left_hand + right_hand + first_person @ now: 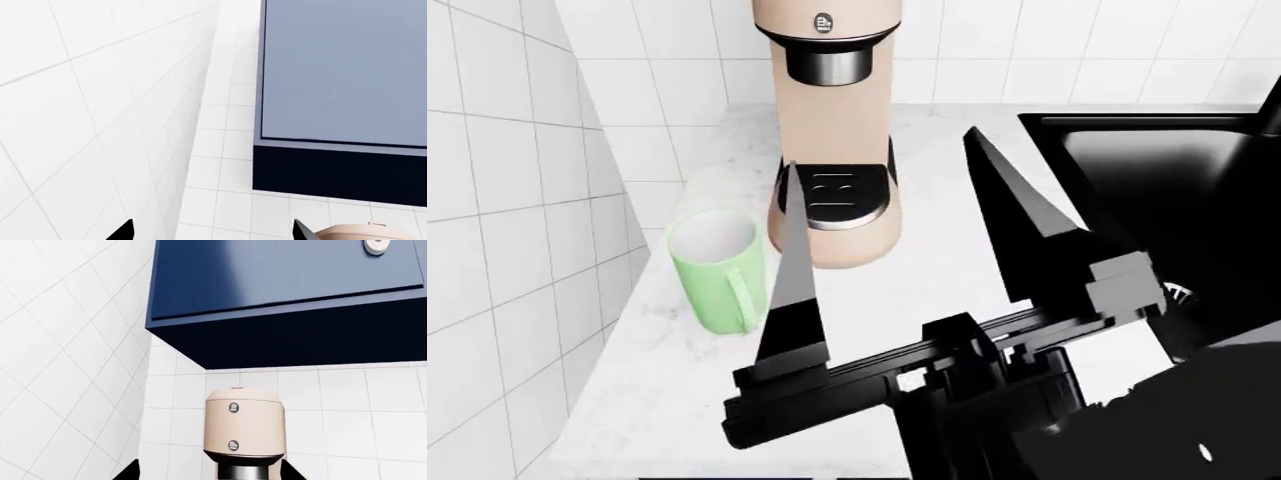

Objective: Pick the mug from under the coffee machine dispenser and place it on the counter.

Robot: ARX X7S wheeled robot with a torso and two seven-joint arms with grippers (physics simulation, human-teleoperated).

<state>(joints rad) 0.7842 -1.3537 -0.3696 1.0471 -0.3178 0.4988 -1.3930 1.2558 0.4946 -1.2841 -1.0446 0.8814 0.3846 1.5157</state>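
Observation:
The light green mug (714,270) stands upright on the white counter (928,285), just left of the beige coffee machine (827,110), with nothing holding it. The black dispenser (827,62) has only the bare drip tray (834,195) below it. My right gripper (881,150) is open and raised in front of the machine, and its left finger (790,270) shows just right of the mug. In the right wrist view the right gripper (212,471) frames the dispenser (243,471). My left gripper (213,230) is open on bare wall and is not seen in the head view.
The black sink basin (1174,170) is set into the counter right of the machine. Tiled walls (507,200) close in the left and back. A navy wall cabinet (287,290) hangs above the machine. The machine's top (360,232) shows beside the left gripper.

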